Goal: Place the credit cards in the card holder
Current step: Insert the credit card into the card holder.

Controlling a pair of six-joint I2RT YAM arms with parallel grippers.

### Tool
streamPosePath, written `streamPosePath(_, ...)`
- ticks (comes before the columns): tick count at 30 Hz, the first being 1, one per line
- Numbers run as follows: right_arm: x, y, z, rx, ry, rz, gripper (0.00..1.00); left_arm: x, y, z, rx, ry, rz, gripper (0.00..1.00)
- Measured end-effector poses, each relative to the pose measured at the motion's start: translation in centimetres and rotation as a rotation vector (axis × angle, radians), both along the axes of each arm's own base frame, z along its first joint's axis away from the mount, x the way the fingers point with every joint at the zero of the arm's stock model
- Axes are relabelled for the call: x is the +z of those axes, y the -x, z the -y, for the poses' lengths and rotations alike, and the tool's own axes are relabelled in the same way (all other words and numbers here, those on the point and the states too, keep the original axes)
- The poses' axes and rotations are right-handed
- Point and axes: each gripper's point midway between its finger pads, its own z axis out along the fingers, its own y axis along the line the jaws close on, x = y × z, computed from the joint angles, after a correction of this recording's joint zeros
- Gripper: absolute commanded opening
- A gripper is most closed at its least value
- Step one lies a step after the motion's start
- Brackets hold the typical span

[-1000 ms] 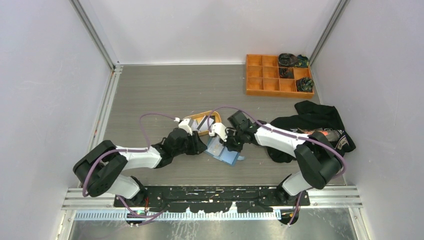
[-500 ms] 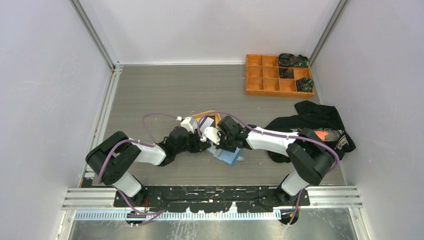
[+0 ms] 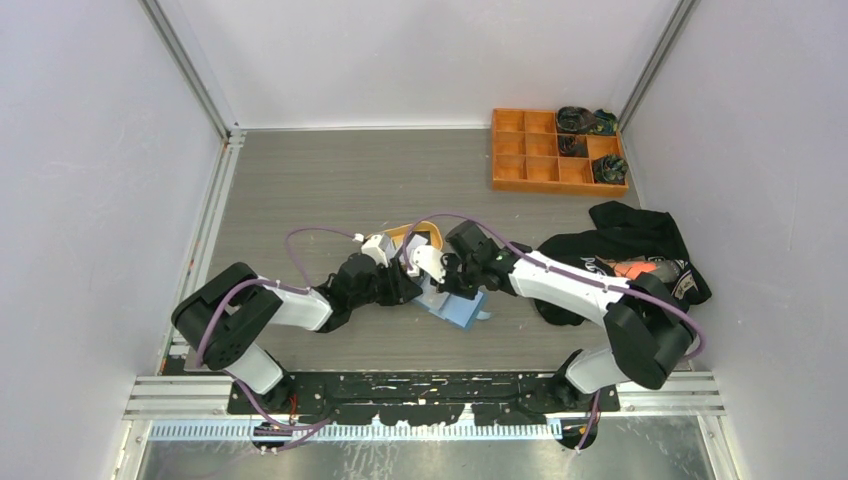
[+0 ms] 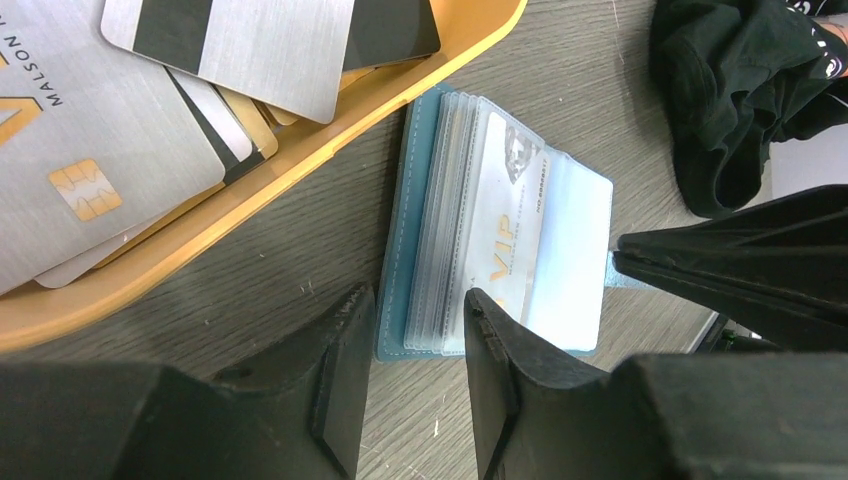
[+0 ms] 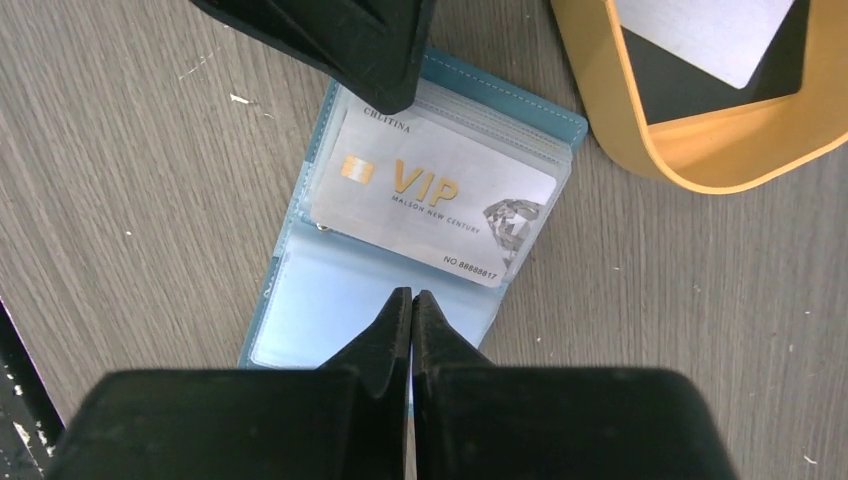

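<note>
White-walled enclosure; grey wood-grain table (image 3: 300, 190). The card holder (image 5: 330, 290) lies open about midway between the side edges, nearer the near edge. Just beyond it is the orange tray (image 4: 200, 235) with the remaining credit cards (image 4: 100, 150).

The left gripper (image 4: 418, 300) has its jaws apart. One finger is on the table beside the cover and the other bears on the clear pockets, so I judge it is pinning, not clamping. The right gripper (image 5: 412, 300) is clenched and empty, with its tips over the empty flap, clear of the VIP card (image 5: 430, 200).

Step in hand, as judged: seating that card. Push low and at the middle of the edge so it does not skew, and keep the pin firm.

Not determinable: whether the card lies under the film or on top of it. Which pocket edge is the mouth is not clear. The tray is cut off in both wrist views, and the arms mask the holder from above.
</note>
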Motion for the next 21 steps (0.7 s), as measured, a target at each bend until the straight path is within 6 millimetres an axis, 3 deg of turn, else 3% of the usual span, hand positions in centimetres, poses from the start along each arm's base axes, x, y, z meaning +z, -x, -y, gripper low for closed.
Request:
streamPosePath(3,-0.5,-0.1,-0.1,0.001,0.01,-0.019,0.03,0.0,0.1,0.0,-0.001,-0.001,-0.001,0.4)
streamPosePath(10,-3.8,0.5,0.7,-0.007,0.109,-0.091,0.02,0.0,0.2,0.1,-0.007,0.003,-0.004,0.4)
streamPosePath(21,-4.1,-1.0,0.1,-0.1,0.121,-0.023,0.06,0.0,0.5,0.4,-0.017,0.032,-0.02,0.4)
